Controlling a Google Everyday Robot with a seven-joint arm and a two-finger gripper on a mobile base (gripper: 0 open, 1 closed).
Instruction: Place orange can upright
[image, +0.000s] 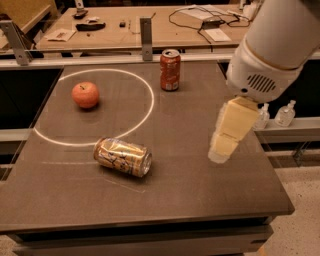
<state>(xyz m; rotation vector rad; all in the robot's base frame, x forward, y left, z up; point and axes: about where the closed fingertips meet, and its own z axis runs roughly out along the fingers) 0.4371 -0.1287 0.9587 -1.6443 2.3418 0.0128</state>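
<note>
Orange can (122, 157): lying on its side, near-left on the tabletop (200, 195) — at the white circle's (151, 102) near edge
End effector (219, 154): above the tabletop's right side, well apart from the orange can; whether apart or together — cannot tell
Red can (170, 70): upright, far centre; apple (85, 95): inside the circle

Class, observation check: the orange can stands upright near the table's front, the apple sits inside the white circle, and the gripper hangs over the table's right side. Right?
No. The camera view shows the orange can lying on its side, not upright. The apple inside the white circle and the gripper over the right side of the table are correct.
</note>
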